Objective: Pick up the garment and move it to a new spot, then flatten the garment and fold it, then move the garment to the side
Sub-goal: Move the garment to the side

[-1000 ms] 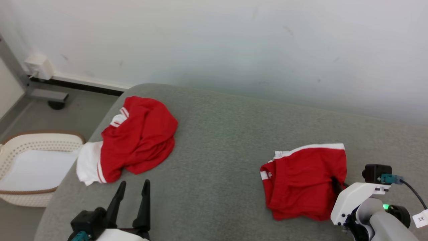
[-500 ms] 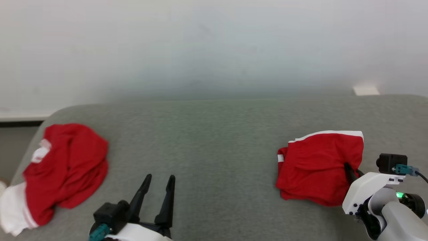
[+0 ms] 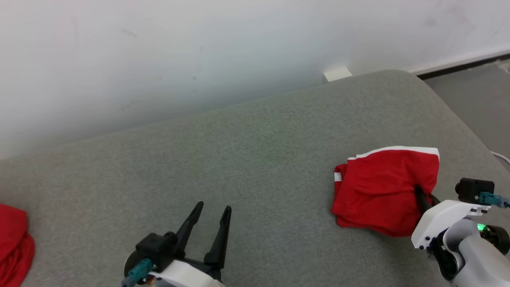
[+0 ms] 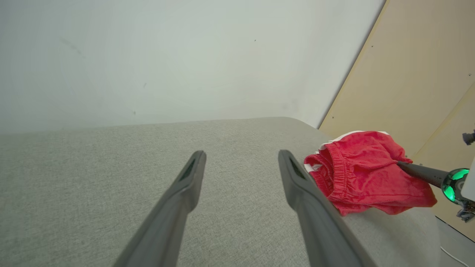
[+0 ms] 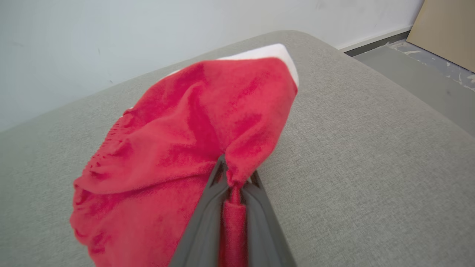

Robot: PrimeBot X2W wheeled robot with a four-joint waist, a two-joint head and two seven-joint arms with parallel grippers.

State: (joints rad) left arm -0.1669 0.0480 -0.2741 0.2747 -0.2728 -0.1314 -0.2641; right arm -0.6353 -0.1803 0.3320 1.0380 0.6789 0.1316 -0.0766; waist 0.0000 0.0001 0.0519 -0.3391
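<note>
The garment (image 3: 382, 191) is a folded red piece with white trim, lying near the right end of the grey cushion (image 3: 247, 159). My right gripper (image 3: 418, 190) is shut on its near right edge; in the right wrist view a pinch of red cloth (image 5: 193, 141) is squeezed between the dark fingers (image 5: 207, 207). My left gripper (image 3: 212, 209) stands open over bare cushion at the lower middle, well left of the garment. In the left wrist view its two fingers (image 4: 185, 185) are spread apart, with the garment (image 4: 356, 174) off to their right.
A second red garment (image 3: 14, 243) shows at the far left edge of the cushion. A pale wall (image 3: 199, 52) runs behind. The cushion's right end rounds off to grey floor (image 3: 478, 95). A tan board (image 4: 419, 74) stands beyond that end.
The head camera has swung to the right, so the other red garment has slid to the left edge. The right gripper keeps its hold on the folded garment; the left gripper stays open.
</note>
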